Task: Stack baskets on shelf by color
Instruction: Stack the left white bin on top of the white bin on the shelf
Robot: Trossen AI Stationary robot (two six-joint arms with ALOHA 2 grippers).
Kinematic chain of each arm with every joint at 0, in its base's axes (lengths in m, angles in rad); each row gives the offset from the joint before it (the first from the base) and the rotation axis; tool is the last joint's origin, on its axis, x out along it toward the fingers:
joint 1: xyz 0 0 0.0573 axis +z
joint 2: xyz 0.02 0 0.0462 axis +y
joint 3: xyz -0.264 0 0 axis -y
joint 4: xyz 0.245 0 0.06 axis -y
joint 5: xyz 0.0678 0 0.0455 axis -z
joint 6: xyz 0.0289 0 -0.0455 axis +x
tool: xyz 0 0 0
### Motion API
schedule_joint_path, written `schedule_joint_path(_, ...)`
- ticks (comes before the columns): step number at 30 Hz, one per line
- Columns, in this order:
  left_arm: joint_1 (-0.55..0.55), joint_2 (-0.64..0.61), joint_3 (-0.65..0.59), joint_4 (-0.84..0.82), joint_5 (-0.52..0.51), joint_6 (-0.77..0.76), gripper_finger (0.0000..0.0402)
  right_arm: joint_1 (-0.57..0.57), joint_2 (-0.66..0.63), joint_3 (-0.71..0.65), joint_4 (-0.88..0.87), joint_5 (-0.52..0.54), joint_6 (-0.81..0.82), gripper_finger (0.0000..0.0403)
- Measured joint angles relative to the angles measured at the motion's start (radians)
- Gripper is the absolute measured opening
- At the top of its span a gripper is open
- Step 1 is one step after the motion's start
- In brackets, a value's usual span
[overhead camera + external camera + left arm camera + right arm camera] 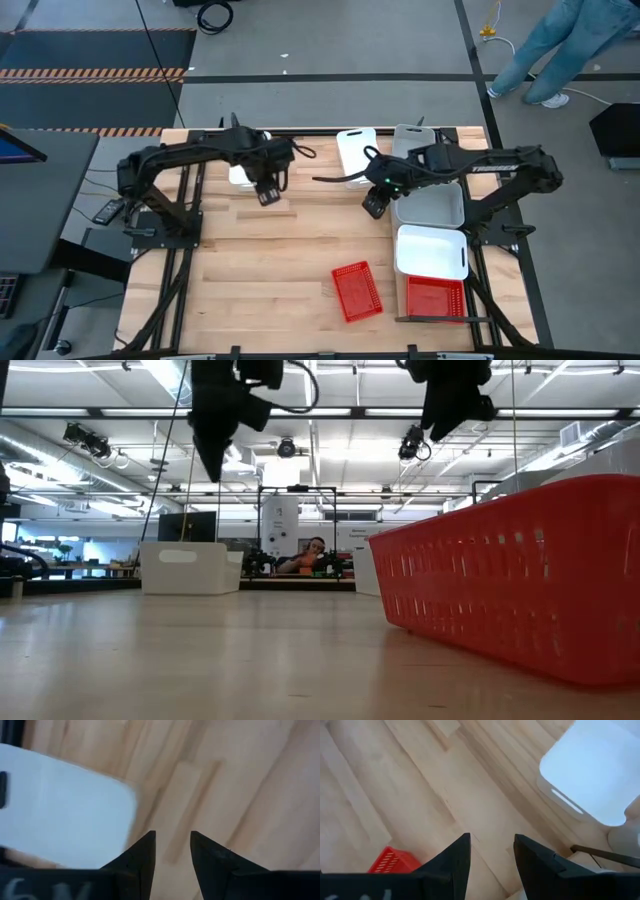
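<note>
Fingers (150,851) of both grippers part-open, empty, above table (270,270)

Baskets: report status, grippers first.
Left gripper and right gripper open, empty, above the table. Loose red basket lies unstacked. Nothing blocking it.

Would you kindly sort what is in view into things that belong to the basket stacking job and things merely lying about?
Job:
- red baskets
- white baskets
- left gripper
- right gripper

Lying about:
- cable coil on the floor
- black remote
- person walking past
</note>
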Motion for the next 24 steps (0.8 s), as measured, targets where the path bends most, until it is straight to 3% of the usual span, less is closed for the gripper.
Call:
schedule_joint_path(5,0.084,0.000,-0.004,-0.015,0.035,0.189,0.0137,0.026,-0.024,0.000,0.001,0.055,0.016,0.0155)
schedule_joint_path(10,0.159,0.000,-0.110,-0.053,0.050,0.327,0.0183,0.039,-0.051,0.000,-0.012,0.115,0.121,0.0154)
schedule_joint_path(18,0.197,0.000,-0.317,0.073,0.077,0.348,0.0266,0.062,-0.083,0.000,-0.008,0.178,0.200,0.0154)
schedule_joint_path(24,0.197,-0.001,-0.446,0.217,0.032,0.317,0.0271,0.077,-0.084,0.000,-0.008,0.166,0.233,0.0154)
